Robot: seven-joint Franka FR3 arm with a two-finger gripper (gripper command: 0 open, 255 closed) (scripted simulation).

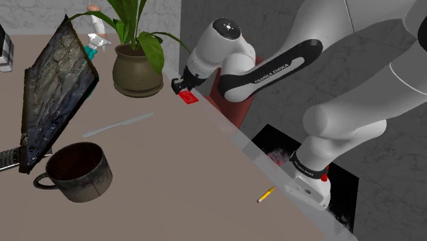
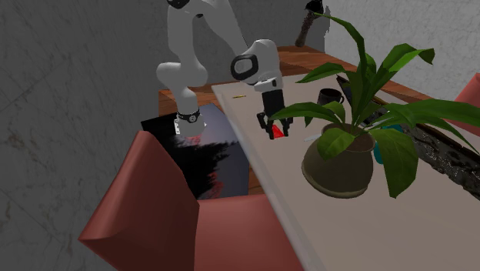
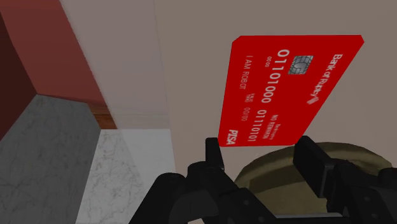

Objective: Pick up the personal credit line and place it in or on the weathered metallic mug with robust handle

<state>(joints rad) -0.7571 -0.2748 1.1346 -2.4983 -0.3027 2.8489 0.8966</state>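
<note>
Reading the wrist view: your claw [image 3: 262, 153] is closed on the card [image 3: 289, 89], one finger [image 3: 312, 159] at each long edge of its near end. The card is red, print side to the camera. Its long axis runs straight out from the fingertips, away from the hand. The far end looks tipped, so you can judge it off the surface [image 1: 171, 171], though no view shows the gap plainly.

Position: claw and card sit near the surface's edge, just beside the pot [image 1: 137, 72]. The mug [image 1: 75, 171] stands upright, mouth open, handle toward the shoulder view's left. It is well apart from the claw, toward that view's lower left. A knife [image 1: 118, 124] lies between the two.

Judgement: pick looks done, carry not yet begun. The move turns on that diagonal from claw to mug. Take it high enough that the card's free end passes over the knife and the mug rim. The card looks long against the mug's mouth, so bring it in end-first or lay it across the rim. Risk: it is a thin edge grip, and the card may pivot or slip if you swing fast.
</note>
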